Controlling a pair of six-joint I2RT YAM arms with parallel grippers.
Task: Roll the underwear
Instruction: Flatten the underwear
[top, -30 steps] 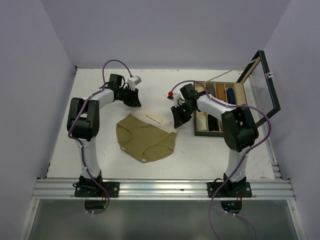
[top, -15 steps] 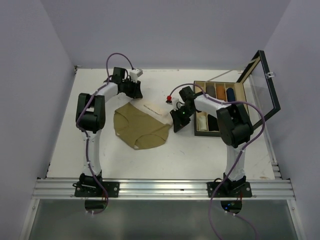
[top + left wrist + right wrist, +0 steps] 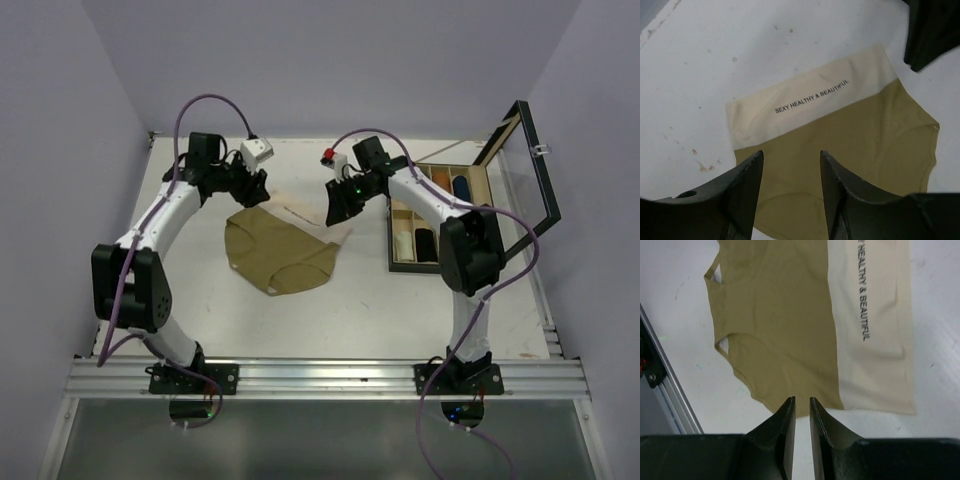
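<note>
Wrist cams are showing the waistband lettering that's unreadable from the top view. The underwear [image 3: 280, 258] is lying flat mid-table [image 3: 400, 310], below both. The left end effector [image 3: 252, 190] is gaping fairly wide and the right end effector [image 3: 338, 208] is barely parted, both empty.

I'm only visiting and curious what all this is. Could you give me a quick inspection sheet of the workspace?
Surface: white table, a few brown stains.
Job's things: olive underwear lying flat, cream waistband at its far edge.
Clutter: open box on the right, rolled cloths in its compartments.
Grippers: left gripper open above the underwear; right gripper barely open, empty.
Cables: purple cables looping above both arms.
Surroundings: plain walls, metal rail at the near edge.
</note>
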